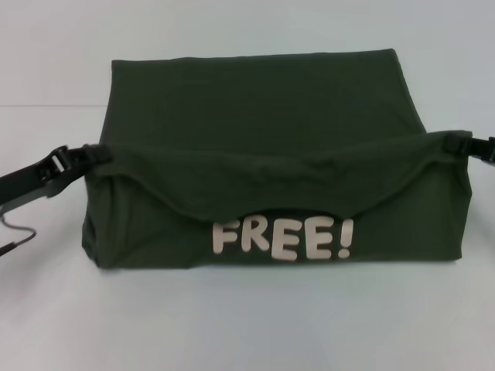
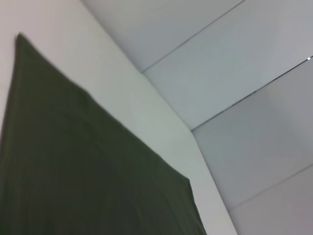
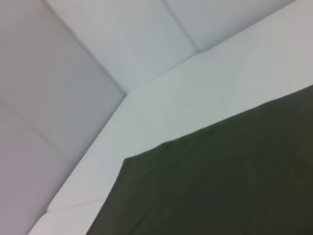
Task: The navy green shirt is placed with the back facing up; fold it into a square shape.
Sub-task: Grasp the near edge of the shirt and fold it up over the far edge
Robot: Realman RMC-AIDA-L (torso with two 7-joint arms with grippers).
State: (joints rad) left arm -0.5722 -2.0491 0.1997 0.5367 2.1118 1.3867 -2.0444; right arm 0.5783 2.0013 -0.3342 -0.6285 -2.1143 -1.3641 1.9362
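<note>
Left pincer (image 1: 99, 153) and right pincer (image 1: 452, 143) clamped on opposite corners of the navy green shirt (image 1: 263, 108). Lifted edge sagging between them above white "FREE!" lettering (image 1: 283, 239), over the white surface (image 1: 247, 325).

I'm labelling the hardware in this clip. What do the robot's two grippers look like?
In the head view, the left gripper is black, built of angular linked plates with a buckle-like open frame behind it, on a flat dark arm; a thin bent wire shows below. The right gripper is the same black, mostly cut off. No markings show.

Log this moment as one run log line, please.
shirt mid-fold, "FREE!" print showing | left gripper holds left corner | right gripper holds right corner | edge lifted between them
</note>
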